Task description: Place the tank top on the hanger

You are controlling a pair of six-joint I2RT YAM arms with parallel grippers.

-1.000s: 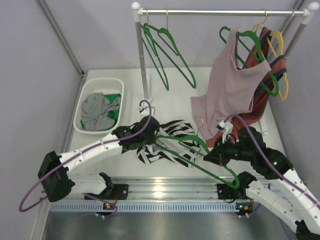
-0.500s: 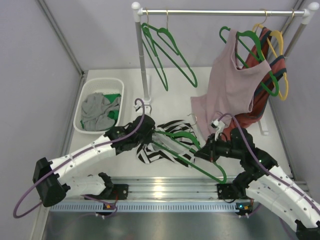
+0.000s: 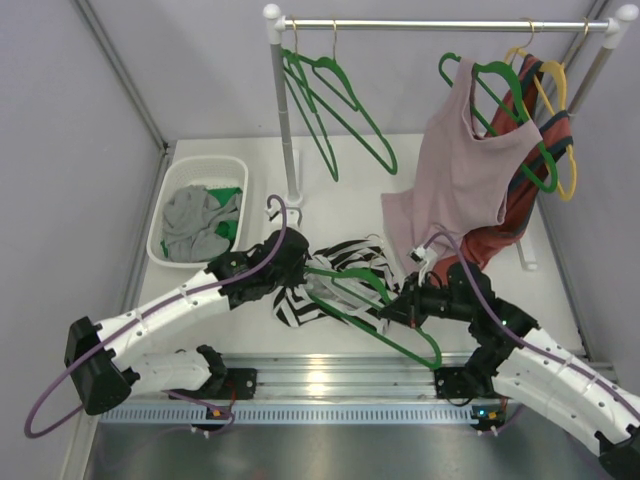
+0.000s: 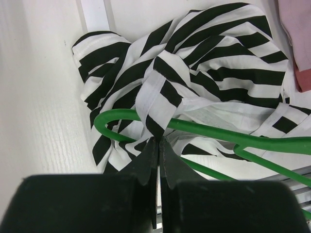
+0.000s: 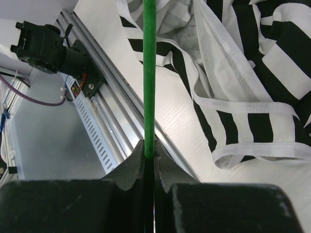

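Looks like a robot test lab, dressed up as a laundry corner: bare grey partition walls [image 3: 60,150], aluminium mounting rail [image 3: 330,378] along a white bench [image 3: 340,210], clothes rack [image 3: 440,24], laundry basket [image 3: 205,160].

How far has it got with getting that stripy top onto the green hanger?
Done: both pieces are gripped. The left tool is shut on a strap of the tank top, and the right tool is shut on the hanger. In hand: one hanger end sits against the strap, seemingly passing under it. Left: most of the top lies bunched on the table, not draped on the hanger.
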